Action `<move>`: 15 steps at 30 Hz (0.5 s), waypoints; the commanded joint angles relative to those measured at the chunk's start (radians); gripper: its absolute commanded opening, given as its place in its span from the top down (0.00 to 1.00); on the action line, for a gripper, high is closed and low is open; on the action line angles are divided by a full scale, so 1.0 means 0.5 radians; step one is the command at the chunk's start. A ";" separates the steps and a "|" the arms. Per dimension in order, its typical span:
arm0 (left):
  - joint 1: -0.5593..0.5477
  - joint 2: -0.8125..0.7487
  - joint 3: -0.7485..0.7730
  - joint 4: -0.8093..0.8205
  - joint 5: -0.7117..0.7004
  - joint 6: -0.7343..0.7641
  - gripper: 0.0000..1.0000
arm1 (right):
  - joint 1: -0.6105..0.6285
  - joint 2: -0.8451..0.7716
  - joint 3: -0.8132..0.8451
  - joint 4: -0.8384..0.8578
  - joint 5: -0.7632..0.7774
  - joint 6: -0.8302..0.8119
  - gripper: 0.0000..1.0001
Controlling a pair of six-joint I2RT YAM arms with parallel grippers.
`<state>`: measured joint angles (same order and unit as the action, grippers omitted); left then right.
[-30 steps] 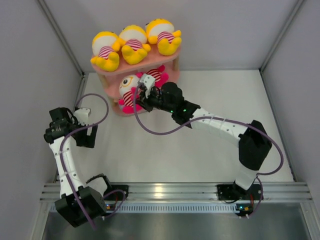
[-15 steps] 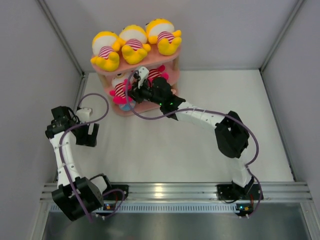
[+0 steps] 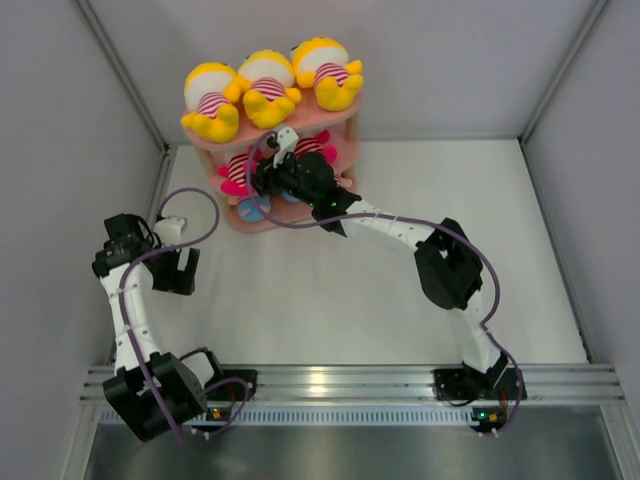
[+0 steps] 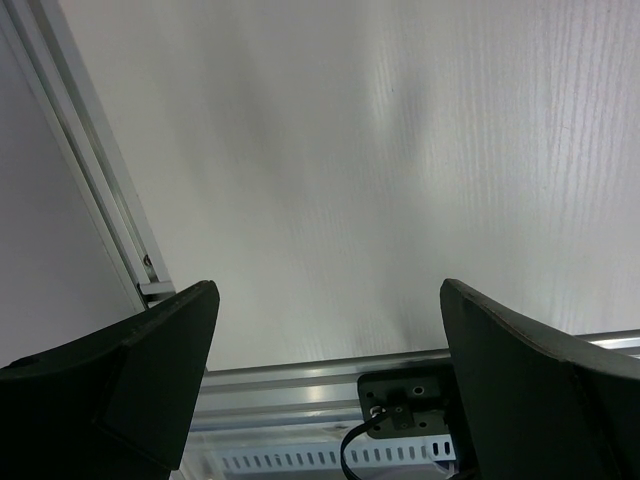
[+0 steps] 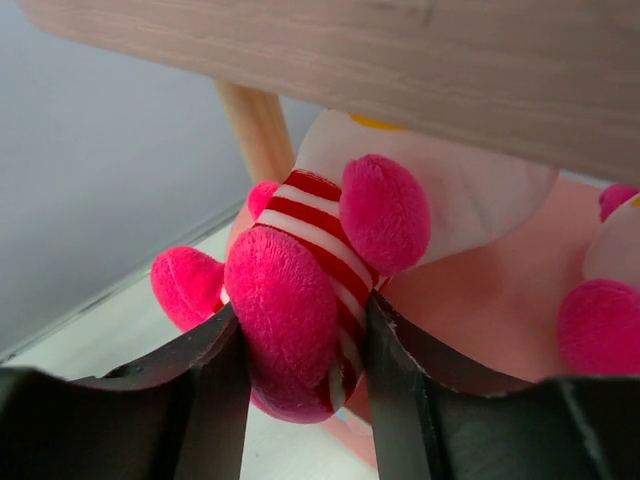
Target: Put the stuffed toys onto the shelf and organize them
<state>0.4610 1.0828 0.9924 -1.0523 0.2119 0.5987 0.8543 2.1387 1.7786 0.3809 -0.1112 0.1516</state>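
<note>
The pink shelf (image 3: pixel 300 130) stands at the back left. Three yellow-bodied stuffed toys (image 3: pixel 268 88) lie on its top board. My right gripper (image 3: pixel 268 180) reaches in under the top board and is letting go of a pink-limbed toy in a striped shirt (image 3: pixel 240 170). In the right wrist view this toy (image 5: pixel 290 280) sits loose between my fingers (image 5: pixel 405 380), over the left end of the pink middle board (image 5: pixel 480 290). Another pink-limbed toy (image 3: pixel 318 146) lies at the right of that tier. My left gripper (image 3: pixel 178 272) is open and empty, low over the table at the left.
The wooden underside of the top board (image 5: pixel 400 70) is close above the toy in my right gripper, with a wooden upright (image 5: pixel 258 130) just behind it. A blue piece (image 3: pixel 255 208) shows on the lowest tier. Grey walls close both sides. The aluminium rail (image 4: pixel 300 385) runs along the near edge.
My right arm has stretched further left and back, carrying the pink-limbed toy further into the shelf's middle tier. The left arm has hardly moved.
</note>
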 commanded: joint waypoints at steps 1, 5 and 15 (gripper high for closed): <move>0.004 -0.006 -0.024 0.052 0.045 0.033 0.02 | -0.043 -0.028 0.075 0.067 0.121 -0.015 0.55; 0.004 -0.006 -0.027 0.049 0.055 0.033 0.01 | -0.043 -0.068 0.042 0.039 0.124 -0.061 0.44; 0.004 -0.030 -0.030 0.049 0.039 0.039 0.02 | -0.021 -0.387 -0.256 0.073 -0.038 -0.239 0.17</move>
<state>0.4610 1.0824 0.9852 -1.0485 0.2188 0.6025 0.8478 2.0575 1.6684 0.3744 -0.1001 0.0856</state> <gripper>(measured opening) 0.984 0.828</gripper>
